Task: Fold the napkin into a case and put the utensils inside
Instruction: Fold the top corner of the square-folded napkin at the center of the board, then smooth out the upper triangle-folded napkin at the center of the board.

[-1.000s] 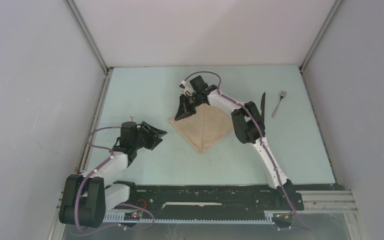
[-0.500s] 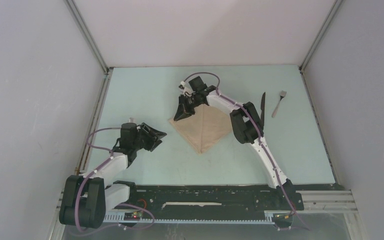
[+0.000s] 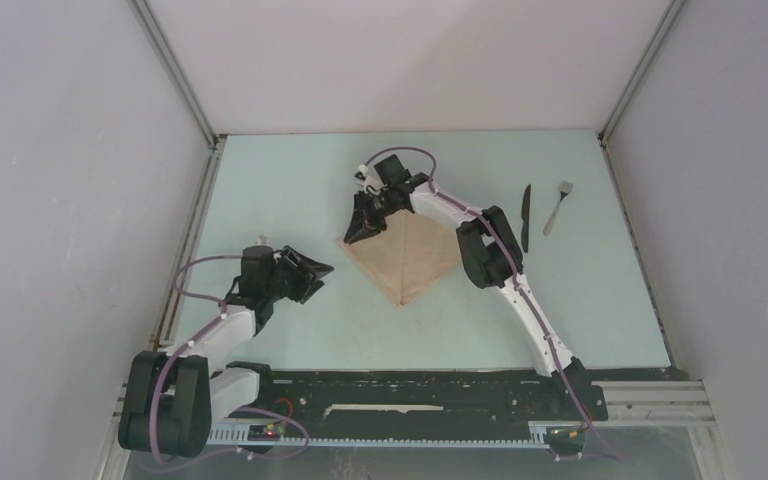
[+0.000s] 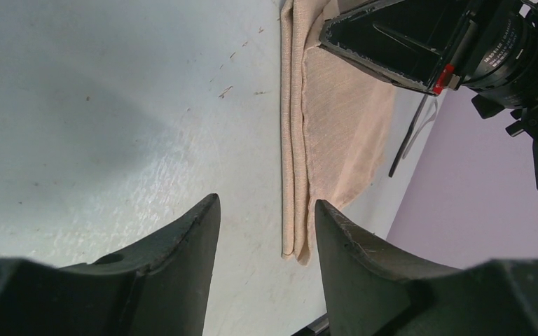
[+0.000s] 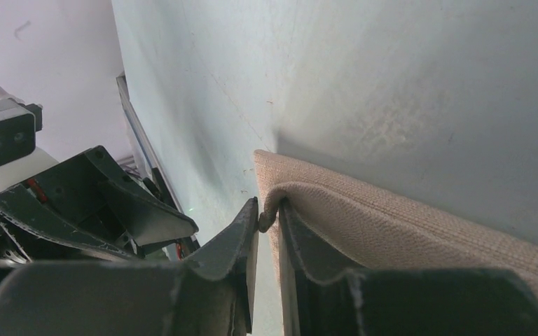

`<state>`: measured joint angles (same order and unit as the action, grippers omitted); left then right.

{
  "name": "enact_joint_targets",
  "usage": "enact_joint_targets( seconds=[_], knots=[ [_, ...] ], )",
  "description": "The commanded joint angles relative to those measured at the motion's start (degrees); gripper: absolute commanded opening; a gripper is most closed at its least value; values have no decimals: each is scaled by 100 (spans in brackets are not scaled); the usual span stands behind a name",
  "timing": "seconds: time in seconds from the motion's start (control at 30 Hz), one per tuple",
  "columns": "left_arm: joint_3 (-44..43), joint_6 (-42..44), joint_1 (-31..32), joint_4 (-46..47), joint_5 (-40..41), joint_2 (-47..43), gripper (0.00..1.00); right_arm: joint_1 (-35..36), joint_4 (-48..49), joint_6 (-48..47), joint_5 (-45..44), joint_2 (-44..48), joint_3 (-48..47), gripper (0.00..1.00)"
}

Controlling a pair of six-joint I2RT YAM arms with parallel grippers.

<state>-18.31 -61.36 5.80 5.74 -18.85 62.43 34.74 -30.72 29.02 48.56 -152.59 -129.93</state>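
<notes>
The beige napkin (image 3: pixel 405 258) lies folded into a kite shape on the table's middle, its point toward me. My right gripper (image 3: pixel 357 229) is at its far left corner, shut on a fold of the napkin (image 5: pixel 336 210), which bulges between the fingertips. My left gripper (image 3: pixel 315 275) is open and empty, low over the table to the left of the napkin (image 4: pixel 336 133), apart from it. The black knife (image 3: pixel 525 216) and the grey fork (image 3: pixel 557 206) lie side by side on the table at the right.
The pale green table (image 3: pixel 290 190) is ringed by grey walls with metal corner rails. A black rail (image 3: pixel 410 385) with the arm bases runs along the near edge. The right gripper's body (image 4: pixel 406 42) hangs above the napkin in the left wrist view.
My right gripper has crept slightly left and nearer the front with the napkin corner, and its arm has uncovered the knife. The left arm has not moved.
</notes>
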Motion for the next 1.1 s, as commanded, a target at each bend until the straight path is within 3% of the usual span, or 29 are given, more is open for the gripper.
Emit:
enact_joint_targets(
  seconds=[0.0,0.2,0.37,0.47,0.63,0.87,1.07],
  knots=[
    [73,167,-53,63,-94,-144,57,120,42,83,135,-72,-314,26],
    [-117,278,-53,263,-278,10,63,59,-213,314,452,215,-597,41],
    [-621,340,-19,563,-583,534,66,-321,997,879,1102,1667,697,62],
    [-1298,456,210,528,-576,1106,64,-778,1177,633,914,2118,1277,69],
    [-2489,259,690,432,-100,2241,33,-1313,1091,565,823,1499,992,59],
    [-3372,255,799,453,146,3545,41,-1647,1296,647,782,839,474,59],
    [-3595,369,751,397,333,4037,35,-1714,1606,831,865,476,265,57]
  ],
)
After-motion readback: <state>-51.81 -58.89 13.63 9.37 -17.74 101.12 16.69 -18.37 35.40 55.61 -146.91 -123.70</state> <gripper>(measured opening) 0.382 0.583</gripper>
